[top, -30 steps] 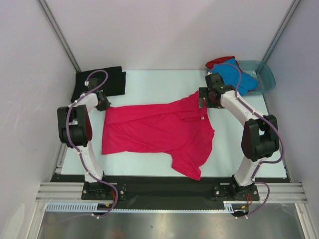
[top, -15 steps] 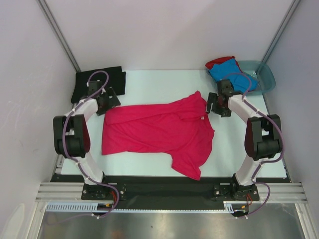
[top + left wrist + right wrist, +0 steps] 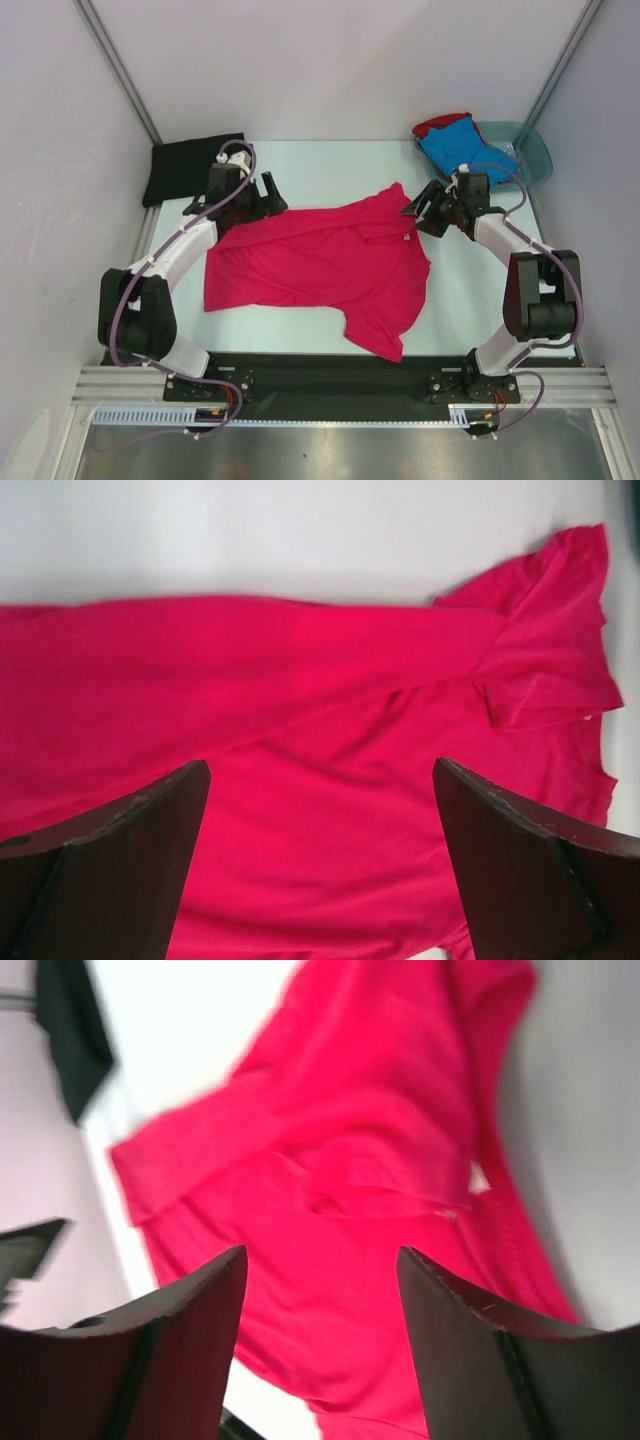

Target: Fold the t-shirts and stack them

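Pink shirt spread out, both grippers empty at its far edge.
The magenta-pink t-shirt [image 3: 320,265] lies on the table [image 3: 330,165]. The left gripper [image 3: 270,195] hovers over its far-left corner, jaws wide apart. The right gripper [image 3: 420,210], less widely spread, is just beside its far-right sleeve. Beyond its left corner lies the black t-shirt [image 3: 185,168]. Beyond its right, the blue t-shirt [image 3: 455,148] and red t-shirt [image 3: 435,124] spill from the teal basin [image 3: 530,150].
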Controlling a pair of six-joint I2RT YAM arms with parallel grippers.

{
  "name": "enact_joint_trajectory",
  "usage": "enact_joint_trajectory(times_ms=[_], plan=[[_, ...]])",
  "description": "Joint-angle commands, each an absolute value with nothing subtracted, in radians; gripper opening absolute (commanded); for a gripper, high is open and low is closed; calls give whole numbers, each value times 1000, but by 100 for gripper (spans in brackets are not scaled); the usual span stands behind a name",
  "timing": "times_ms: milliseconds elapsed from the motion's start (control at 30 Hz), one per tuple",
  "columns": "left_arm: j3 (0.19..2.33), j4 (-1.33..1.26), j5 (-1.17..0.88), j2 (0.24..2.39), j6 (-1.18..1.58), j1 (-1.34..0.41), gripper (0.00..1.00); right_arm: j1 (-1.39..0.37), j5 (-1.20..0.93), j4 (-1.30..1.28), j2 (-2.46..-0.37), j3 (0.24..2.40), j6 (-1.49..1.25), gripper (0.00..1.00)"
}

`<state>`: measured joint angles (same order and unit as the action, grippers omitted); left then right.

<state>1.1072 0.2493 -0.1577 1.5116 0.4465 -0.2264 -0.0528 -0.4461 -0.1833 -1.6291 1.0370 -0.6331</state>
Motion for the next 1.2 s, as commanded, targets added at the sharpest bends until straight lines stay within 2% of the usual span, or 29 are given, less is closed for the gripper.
enact_joint_trajectory(times_ms=[0, 600, 1167], plan=[[1072, 241, -173, 1479, 466, -236, 100, -48, -548, -37, -1603, 1014, -730, 67], [1086, 258, -187, 1548, 446, -267, 100, -49, -433, -167, -1658, 1039, -686, 68], [1109, 265, -183, 1617, 431, -273, 100, -49, -391, -160, -1753, 1068, -664, 69]])
